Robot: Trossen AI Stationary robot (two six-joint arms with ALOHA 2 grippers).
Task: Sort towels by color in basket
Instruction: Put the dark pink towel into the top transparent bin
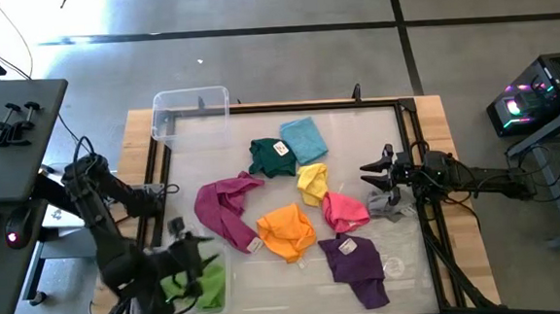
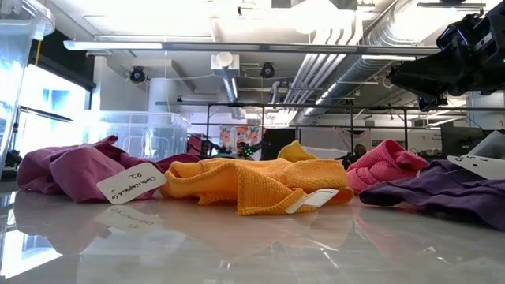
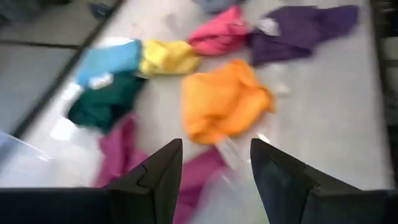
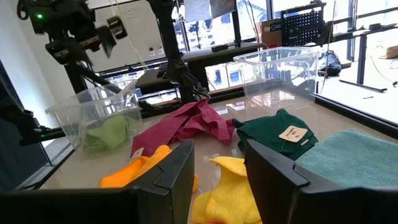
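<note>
Eight small towels lie loose on the table: magenta, dark green, light blue, yellow, pink, orange, purple and grey. A lime towel lies inside the near-left clear bin. My left gripper hangs open and empty above that bin, facing the pile. My right gripper is open and empty at the table's right, above the table just right of the yellow towel, with the grey towel beside it.
A second clear bin stands at the far-left corner, with nothing showing in it. A dark frame runs around the glossy work surface. Paper tags stick out of the magenta, orange and green towels. Bare table lies along the near edge.
</note>
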